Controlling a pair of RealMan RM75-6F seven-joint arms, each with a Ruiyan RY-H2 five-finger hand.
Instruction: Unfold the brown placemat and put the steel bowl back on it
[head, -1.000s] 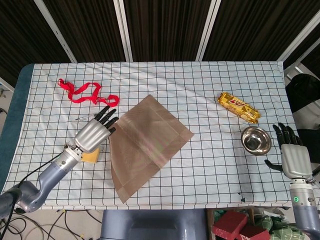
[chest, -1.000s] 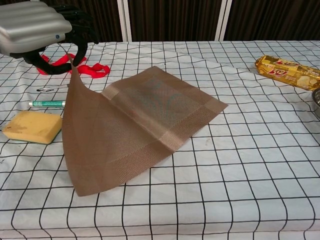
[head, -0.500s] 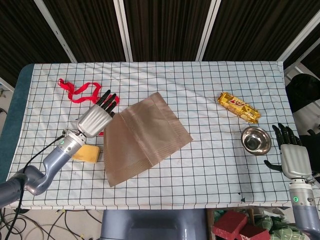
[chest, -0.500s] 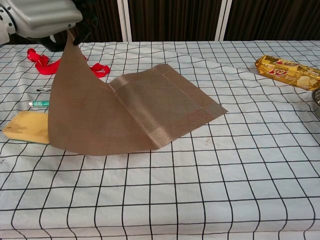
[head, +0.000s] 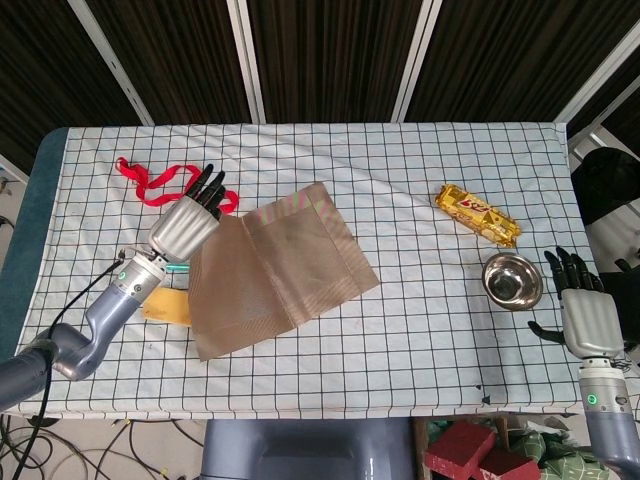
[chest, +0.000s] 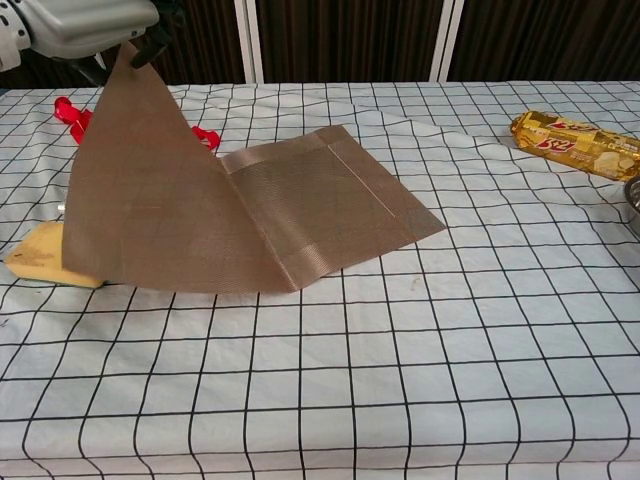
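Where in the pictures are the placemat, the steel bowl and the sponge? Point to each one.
placemat (chest: 300, 205), chest view, on the flat half lying on the table
steel bowl (head: 512, 281), head view, on its inside bottom
sponge (chest: 35, 258), chest view, on its top face, left of the lifted flap

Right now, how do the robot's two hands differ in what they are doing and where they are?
The left hand grips a corner of the brown placemat, holding that half raised off the table; the right hand holds nothing, its fingers spread. The left hand is over the table near the red ribbon; the right hand sits at the table's edge beside the steel bowl, not touching it. Both have silver backs and dark fingers.
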